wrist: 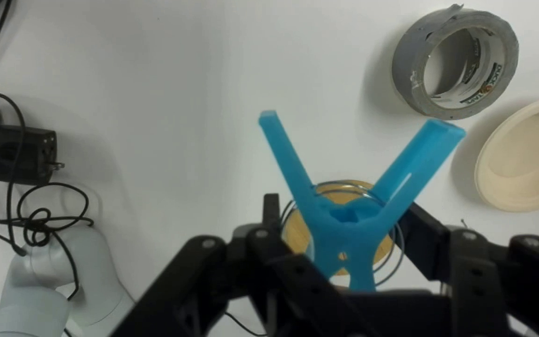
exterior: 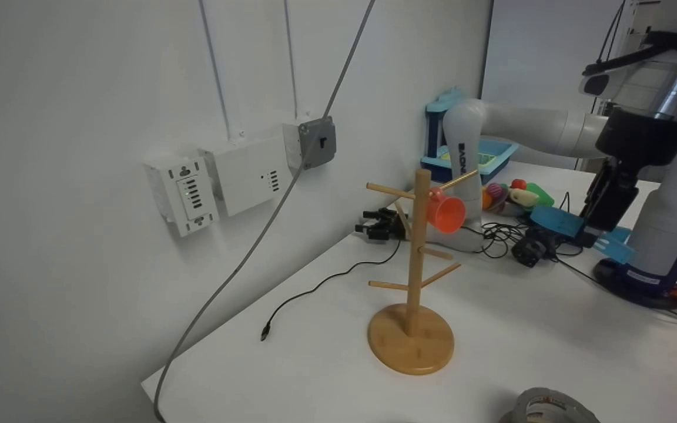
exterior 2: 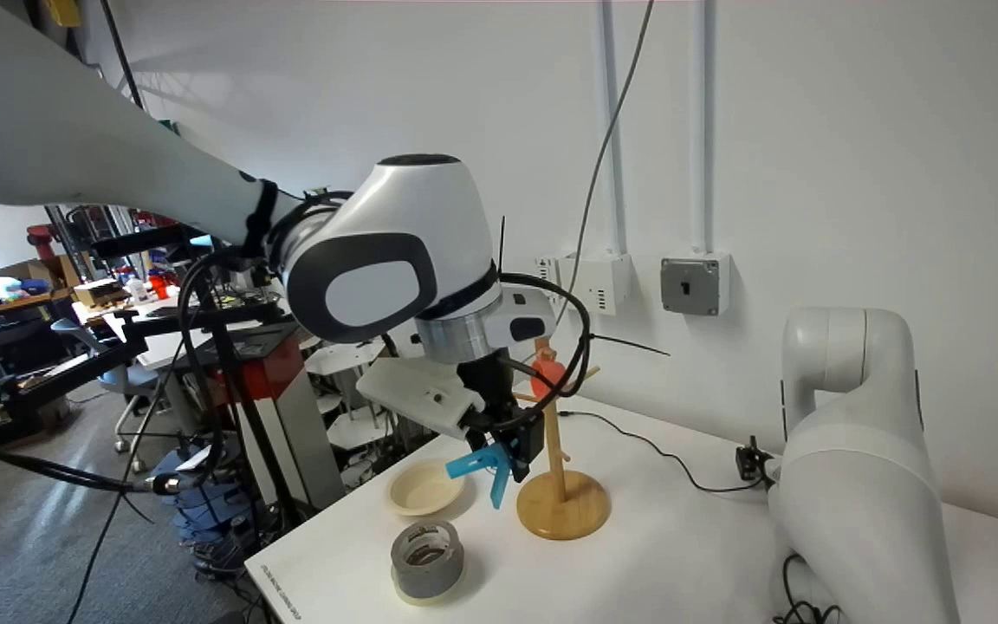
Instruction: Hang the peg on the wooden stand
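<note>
Peg (wrist: 344, 234) aloft over counter (wrist: 180, 164), pinched in fingers (wrist: 426, 243) | stand (exterior: 415, 270) behind it in wrist view, gap hard to judge | cup (exterior: 447, 214) hangs on upper crossbar (exterior: 460, 180) | risk: splayed peg end may snag a crossbar, twisting loose or rocking stand

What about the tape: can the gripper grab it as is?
Probably not: the gripper holds the peg, so it would likely need to release that before it could grip the tape.
</note>
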